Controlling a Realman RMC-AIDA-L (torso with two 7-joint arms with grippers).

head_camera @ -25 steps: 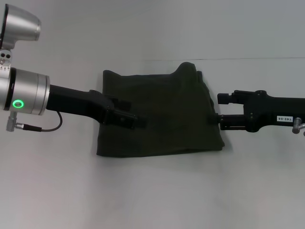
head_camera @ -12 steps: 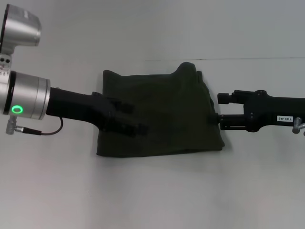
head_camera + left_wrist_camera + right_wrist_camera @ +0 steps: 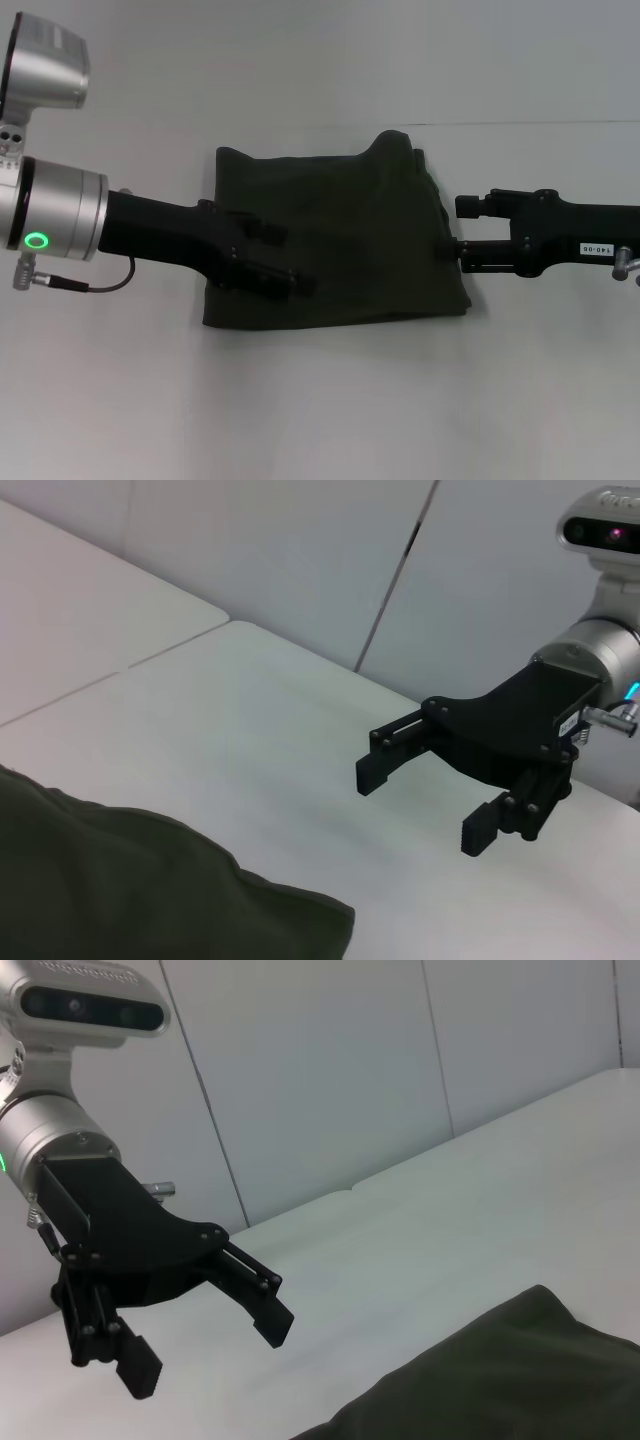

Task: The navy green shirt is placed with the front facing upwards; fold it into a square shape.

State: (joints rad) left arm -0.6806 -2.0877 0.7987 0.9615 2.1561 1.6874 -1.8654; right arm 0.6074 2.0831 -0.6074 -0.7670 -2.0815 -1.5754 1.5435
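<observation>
The navy green shirt [image 3: 350, 240] lies in the middle of the white table as a folded, roughly rectangular dark bundle; its print and collar are hidden. My left gripper [image 3: 288, 258] is over the shirt's left part, open, with nothing between its fingers; the right wrist view shows this left gripper [image 3: 208, 1350] apart from the cloth [image 3: 500, 1370]. At the shirt's right edge my right gripper [image 3: 462, 230] is open and holds nothing. In the left wrist view the right gripper [image 3: 428, 802] hangs just beyond a corner of the shirt [image 3: 120, 880].
The white table [image 3: 320, 400] reaches around the shirt on all sides. A pale wall [image 3: 300, 50] rises behind its far edge. A cable [image 3: 100, 275] hangs under my left arm.
My left gripper has slid a little to the right and toward the table's near side over the shirt. The right arm and the shirt have not moved.
</observation>
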